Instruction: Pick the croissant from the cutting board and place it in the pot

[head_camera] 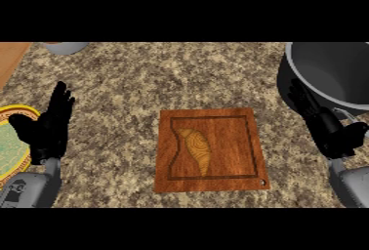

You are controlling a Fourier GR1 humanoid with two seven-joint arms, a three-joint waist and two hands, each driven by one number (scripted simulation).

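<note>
Both hands, left [45, 128] and right [328, 128], fingers straight, flank the wooden cutting board [223, 122]; grey pot [333, 73] at two o'clock, croissant [196, 149] untouched.

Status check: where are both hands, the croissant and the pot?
Left robot hand open, idle. Right robot hand open beside pot. Croissant on cutting board, untouched. Path unobstructed.

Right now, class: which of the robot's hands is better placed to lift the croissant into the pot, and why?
The right hand, probably. It is open beside the pot, so the carry from the cutting board is short; the left hand is across the croissant, far from the pot.
</note>
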